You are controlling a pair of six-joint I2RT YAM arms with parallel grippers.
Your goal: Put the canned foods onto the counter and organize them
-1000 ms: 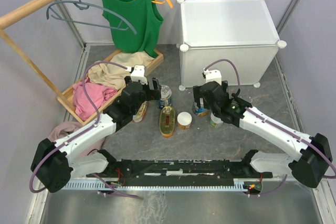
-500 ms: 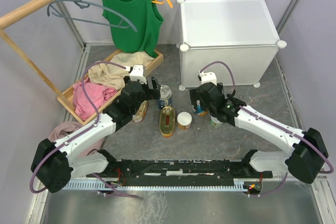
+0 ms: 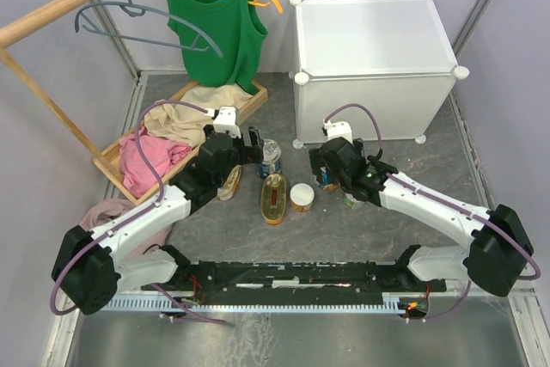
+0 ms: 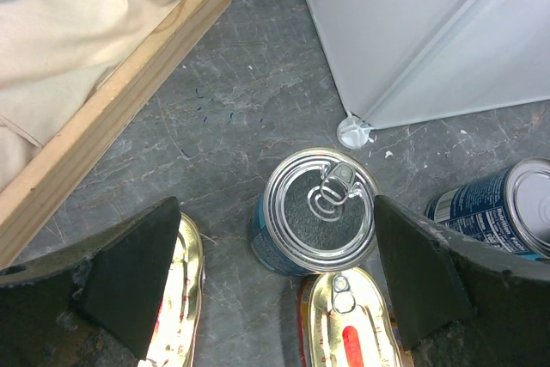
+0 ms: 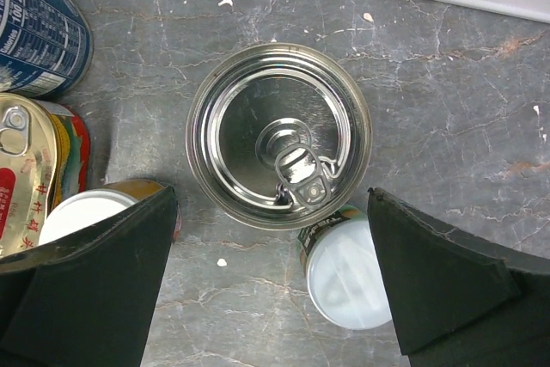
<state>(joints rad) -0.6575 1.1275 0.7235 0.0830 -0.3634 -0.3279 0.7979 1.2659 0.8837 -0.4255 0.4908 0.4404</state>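
cans [image 3: 274, 198] sit on the floor [image 3: 258, 238] before the counter [image 3: 378, 32], right gripper [image 5: 271, 199] spread wide above one tall tin [image 5: 279, 135], left gripper [image 4: 277, 238] spread above the second tall tin [image 4: 320, 208]; centre, drop straight, squeeze below the rim.

Bright metal tin [image 5: 279, 135] on a matt, veined grey surface [image 5: 447, 83].
It gleams mirror-smooth; the cabinet [image 3: 374, 40] is translucent white plastic, the tray [image 4: 129, 96] raw wood holding soft cloth [image 4: 69, 15].
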